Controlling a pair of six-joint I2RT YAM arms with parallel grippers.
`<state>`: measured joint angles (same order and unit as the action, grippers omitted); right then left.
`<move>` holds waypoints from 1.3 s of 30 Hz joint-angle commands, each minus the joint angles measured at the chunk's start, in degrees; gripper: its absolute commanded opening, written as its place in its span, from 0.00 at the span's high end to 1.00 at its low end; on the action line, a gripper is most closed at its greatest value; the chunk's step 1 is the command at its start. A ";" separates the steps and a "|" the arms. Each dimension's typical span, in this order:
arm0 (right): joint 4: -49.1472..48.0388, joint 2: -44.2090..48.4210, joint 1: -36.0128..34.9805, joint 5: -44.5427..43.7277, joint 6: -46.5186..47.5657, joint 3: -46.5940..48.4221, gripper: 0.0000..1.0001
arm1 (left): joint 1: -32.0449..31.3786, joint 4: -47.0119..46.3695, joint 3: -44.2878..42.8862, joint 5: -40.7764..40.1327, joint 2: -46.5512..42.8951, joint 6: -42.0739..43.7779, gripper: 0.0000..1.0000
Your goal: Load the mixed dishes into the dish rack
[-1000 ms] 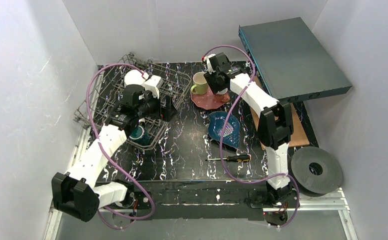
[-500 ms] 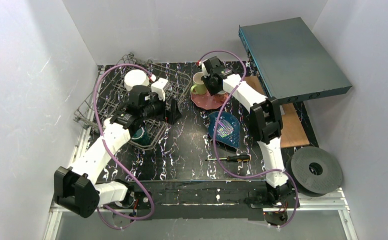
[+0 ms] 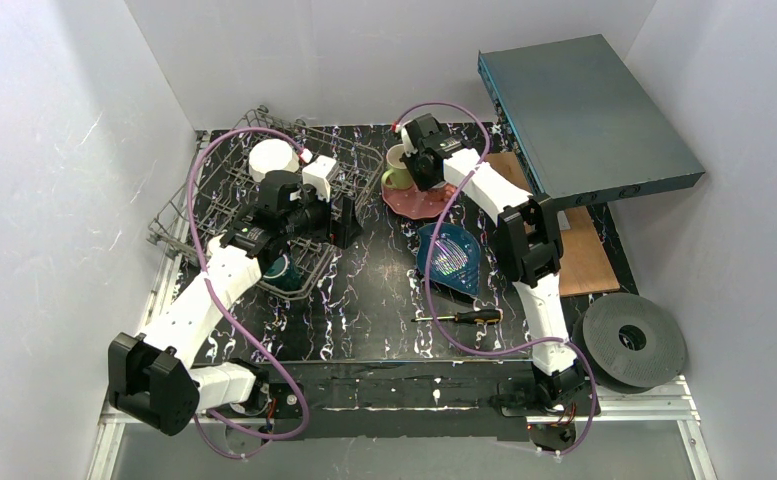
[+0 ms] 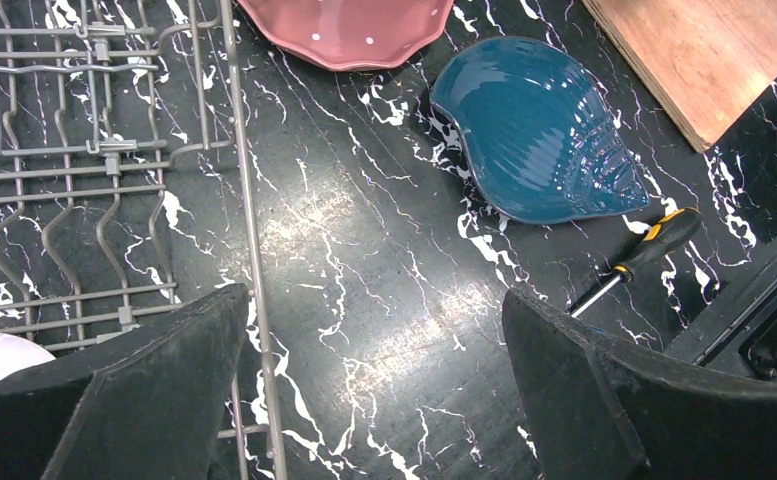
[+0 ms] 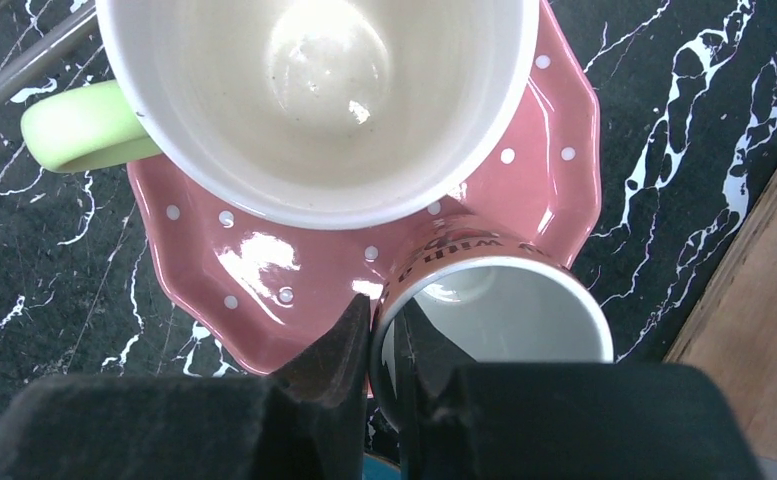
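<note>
Two cups on pink dotted plate (image 5: 264,270), toward far edge of surface (image 5: 54,260): small salmon cup (image 5: 504,310), rim pinched in right hand (image 5: 382,345) (one finger inside); yellow-green mug (image 5: 314,100) just beyond.

— Where do we look from?
— High behind our bases, over the whole worktop (image 3: 384,300). Both wrists face down: the right close over the pink dotted plate (image 5: 294,270), the left farther off, sharing it.
</note>
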<state>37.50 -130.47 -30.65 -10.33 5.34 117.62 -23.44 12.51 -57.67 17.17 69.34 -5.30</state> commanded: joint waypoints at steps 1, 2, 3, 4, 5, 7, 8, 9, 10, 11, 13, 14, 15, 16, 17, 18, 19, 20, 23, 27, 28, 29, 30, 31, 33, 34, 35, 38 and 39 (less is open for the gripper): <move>-0.65 -0.69 0.18 -0.07 -0.92 1.02 0.78 | -0.29 1.20 -0.96 -0.46 0.12 0.90 0.02; -0.84 -0.73 0.16 -0.39 -1.08 0.81 0.72 | -0.29 1.27 -1.01 -0.49 0.11 0.91 0.02; -0.86 -0.81 0.20 -0.61 -1.08 0.75 0.68 | -0.38 1.28 -0.98 -0.55 0.09 0.88 0.02; -0.79 -0.91 0.16 -0.73 -1.10 0.76 0.68 | -0.38 1.29 -0.97 -0.63 0.11 0.98 0.02; -0.84 -0.92 0.16 -0.92 -1.08 0.75 0.68 | -0.38 1.36 -0.99 -0.69 0.19 0.95 0.02; -1.05 -0.97 0.16 -1.68 -1.15 0.68 0.65 | -0.51 1.46 -1.00 -0.82 0.32 1.03 0.02; -1.10 -1.00 0.16 -2.05 -1.27 0.72 0.65 | -0.56 1.45 -1.00 -0.86 0.35 1.05 0.02; -1.07 -1.01 0.16 -2.14 -1.30 0.76 0.66 | -0.55 1.47 -1.04 -0.90 0.28 1.14 0.02; -1.08 -1.01 0.18 -2.05 -1.29 0.89 0.68 | -0.62 1.44 -0.96 -0.91 0.30 1.16 0.02; -1.02 -0.97 0.12 -1.87 -1.26 1.04 0.71 | -0.64 1.52 -0.97 -0.99 0.35 1.15 0.02; -0.83 -0.58 0.17 -1.82 -1.74 1.19 0.76 | -0.72 1.67 -1.04 -1.21 0.33 1.25 0.02; -0.76 -0.15 0.16 -1.84 -2.00 1.28 0.78 | -0.75 1.64 -1.06 -1.26 0.36 1.21 0.02; -0.57 0.24 0.18 -1.81 -2.41 1.37 0.80 | -0.73 1.66 -1.04 -1.29 0.38 1.24 0.02; -0.32 0.68 0.17 -1.80 -2.87 1.50 0.82 | -0.73 1.66 -1.05 -1.26 0.39 1.19 0.02; 0.02 1.19 0.17 -1.77 -3.43 1.59 0.85 | -0.79 1.64 -1.12 -1.27 0.48 1.17 0.02; 0.23 1.86 0.16 -1.61 -4.08 1.57 0.88 | -0.81 1.64 -1.13 -1.26 0.45 1.09 0.02; 0.55 2.41 0.16 -1.34 -4.68 1.44 0.93 | -0.83 1.68 -1.13 -1.26 0.53 1.02 0.02; 0.65 3.15 0.09 -1.10 -4.89 1.28 0.99 | -0.82 1.61 -1.13 -1.26 0.62 1.00 0.02; 1.88 5.51 0.00 -0.99 -7.64 1.17 0.99 | -0.82 1.72 -1.30 -1.34 0.96 0.83 0.02; 2.16 10.62 -0.51 -1.16 -10.14 -0.79 0.99 | -0.82 1.74 -1.64 -0.73 1.34 0.18 0.02; 2.26 12.15 -0.74 -0.83 -11.06 -1.12 0.99 | -0.82 1.73 -1.72 -0.35 1.40 0.02 0.02; 2.27 13.65 -0.89 -0.16 -11.99 -1.76 0.99 | -0.82 1.68 -1.85 0.07 1.34 -0.17 0.03; 2.28 15.14 -1.13 0.79 -13.00 -2.26 0.99 | -0.84 1.62 -1.83 0.59 1.35 -0.58 0.03; 2.28 16.69 -1.39 2.40 -14.18 -2.80 0.99 | -0.78 1.45 -1.88 1.23 1.37 -0.97 0.03; 1.57 20.02 -1.84 6.62 -16.82 -4.59 0.99 | -0.82 0.77 -1.88 3.13 1.19 -2.19 0.03; 0.48 21.79 -2.17 9.12 -18.45 -5.86 0.99 | -0.86 0.25 -1.72 4.82 1.00 -2.75 0.03; -0.84 23.54 -2.33 12.21 -20.02 -7.46 0.99 | -0.82 -0.41 -1.50 6.32 0.73 -3.56 0.03; -8.11 29.70 -2.56 20.92 -27.20 -14.58 0.99 | -0.76 -2.92 -0.79 10.67 -0.52 -5.69 0.03; -11.84 31.78 -2.57 24.01 -30.15 -17.71 0.99 | -0.69 -4.08 -0.36 12.16 -1.26 -6.52 0.03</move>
<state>37.80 -107.07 -32.56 -0.16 -13.56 107.39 -24.03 12.40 -57.76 21.67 70.83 -8.45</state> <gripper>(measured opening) 0.206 0.970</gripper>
